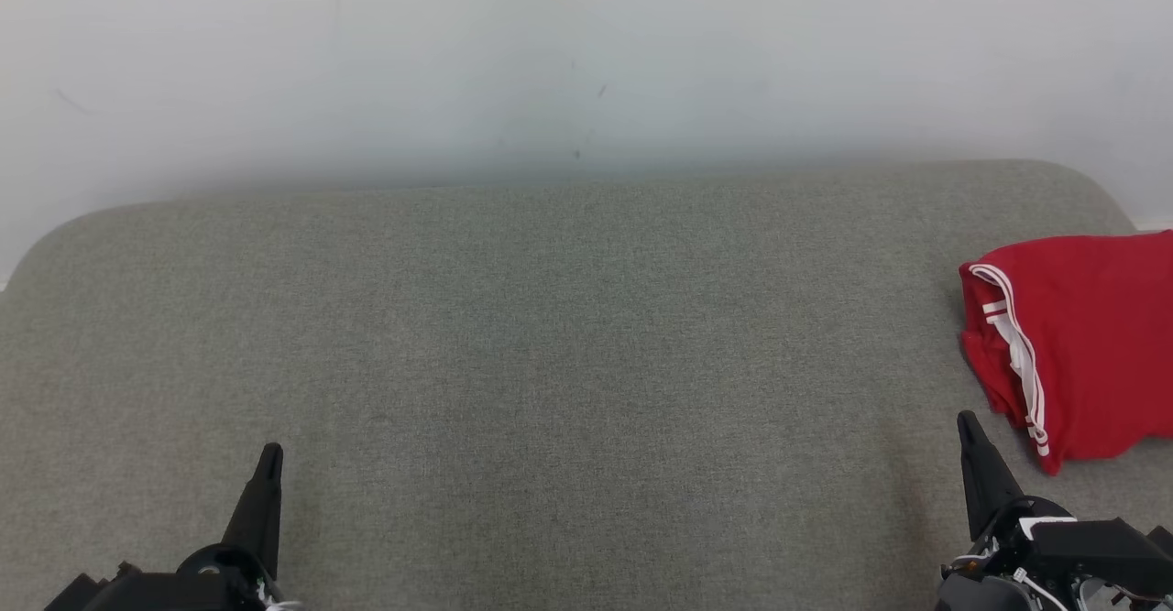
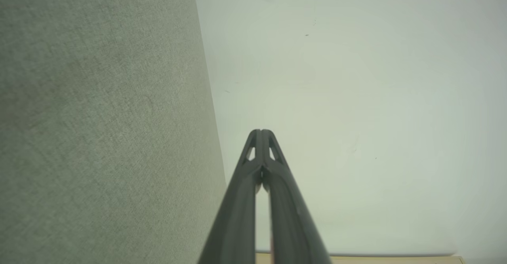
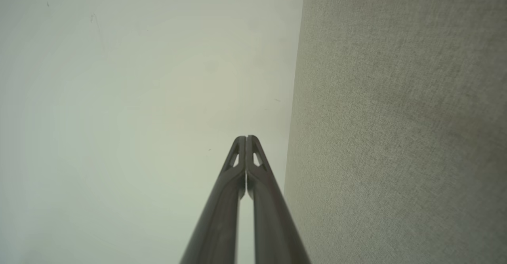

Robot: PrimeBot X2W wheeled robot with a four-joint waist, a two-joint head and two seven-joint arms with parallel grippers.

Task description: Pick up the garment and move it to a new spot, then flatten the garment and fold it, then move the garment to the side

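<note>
We see a red fabric garment with white striped trim lying folded in a compact, slightly rumpled bundle at the far right of the grey woven surface. Its trimmed edge faces left, and its right side runs past the head view's edge.

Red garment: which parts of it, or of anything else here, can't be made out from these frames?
- Head view: the red garment runs past the right edge, so its full shape and what kind it is stay unknown.
- Right wrist view: two red scraps of it sit at the top edge, which cuts off the rest.
- Head view: the right gripper has its base cut off by the bottom edge.
</note>
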